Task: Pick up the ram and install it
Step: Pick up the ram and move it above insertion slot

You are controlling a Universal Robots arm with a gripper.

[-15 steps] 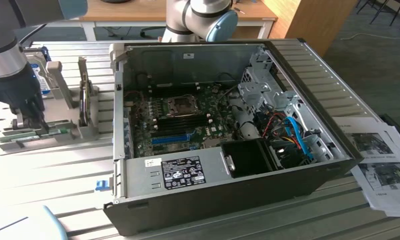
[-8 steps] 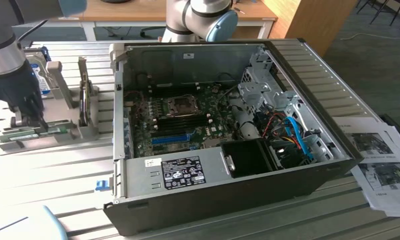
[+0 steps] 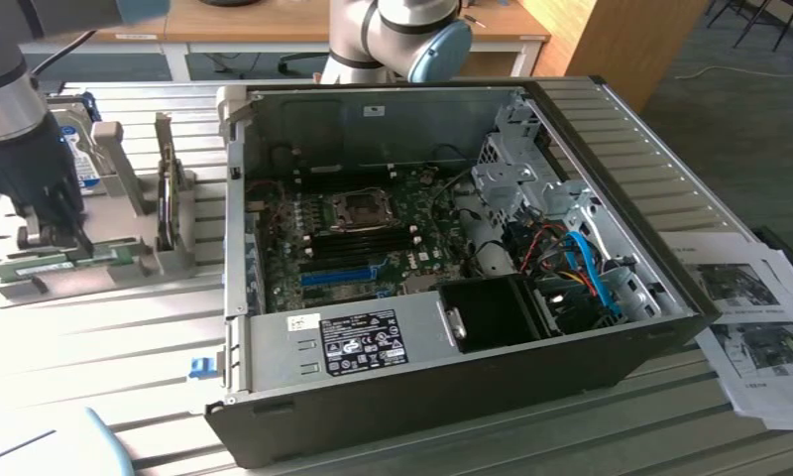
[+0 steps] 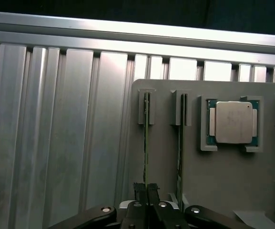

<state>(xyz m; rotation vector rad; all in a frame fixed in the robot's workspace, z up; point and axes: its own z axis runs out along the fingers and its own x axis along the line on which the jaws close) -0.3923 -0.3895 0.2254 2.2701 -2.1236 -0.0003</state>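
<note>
The ram [image 4: 146, 143] is a thin green stick standing on edge in a slot of the grey holder [image 4: 223, 181], its far end still in the slot's bracket. My gripper [image 4: 146, 191] has its two dark fingers pressed together on the middle of this stick. A second green stick [image 4: 180, 148] stands in the parallel slot beside it. In the exterior view my gripper [image 3: 53, 238] is low over the holder [image 3: 92, 268] at the exterior view's left, beside the open computer case [image 3: 423, 377]. The motherboard's dark memory slots [image 3: 364, 238] lie below the CPU socket [image 3: 361, 206].
A CPU chip [image 4: 233, 122] sits in a square recess of the holder. A silver hard drive [image 3: 82, 149] stands upright behind the holder. A blue expansion slot [image 3: 337, 275], cables [image 3: 589, 268] and a black fan shroud [image 3: 496, 312] fill the case. Papers [image 3: 753, 317] lie at the exterior view's right.
</note>
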